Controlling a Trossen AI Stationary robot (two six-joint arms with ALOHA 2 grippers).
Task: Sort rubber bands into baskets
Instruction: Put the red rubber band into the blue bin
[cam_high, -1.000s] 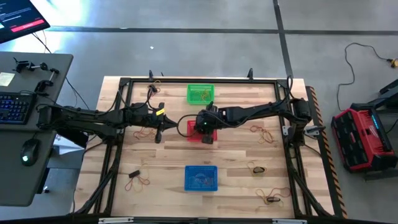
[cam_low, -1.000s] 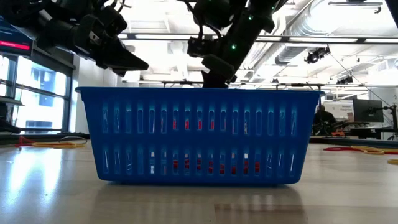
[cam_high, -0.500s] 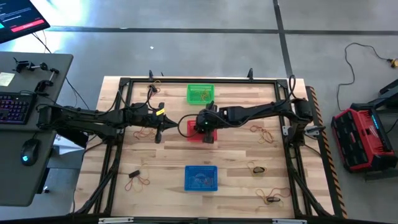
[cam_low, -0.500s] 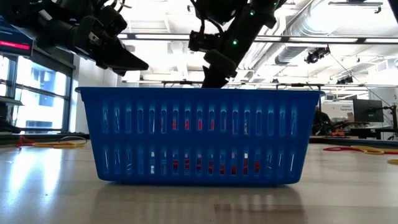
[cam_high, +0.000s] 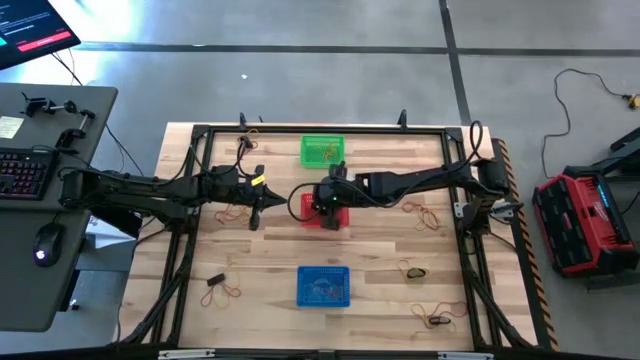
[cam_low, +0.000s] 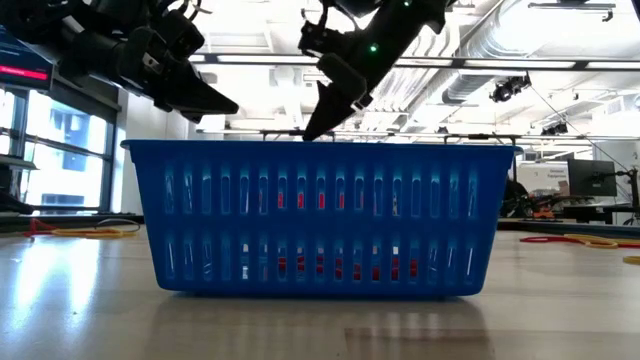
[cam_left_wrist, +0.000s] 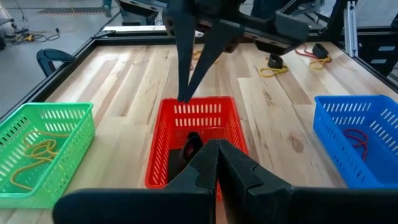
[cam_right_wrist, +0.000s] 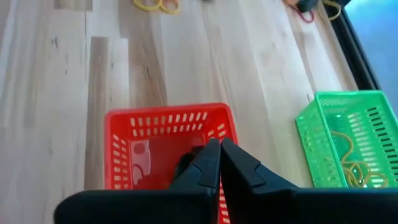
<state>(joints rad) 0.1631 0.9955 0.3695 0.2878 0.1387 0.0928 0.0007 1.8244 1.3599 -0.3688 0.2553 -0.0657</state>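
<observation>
The blue plastic mesh basket (cam_high: 323, 285) sits near the tabletop's front edge. At mid-tabletop the right gripper (cam_high: 331, 196), jaws pressed together and holding nothing visible, hangs over the red plastic mesh basket (cam_right_wrist: 163, 144); dropping, it could snag the rim and shove it. The left gripper (cam_high: 257, 205), jaws shut, waits beside it. The green plastic mesh basket (cam_high: 322, 150) lies by the far edge.

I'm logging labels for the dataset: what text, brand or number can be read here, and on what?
None can be read.
Monitor at the high view's top-left corner: red and white lines, too small to read.
Yellow note on the desk: blurred.
Red case on the floor: no legible brand.
</observation>
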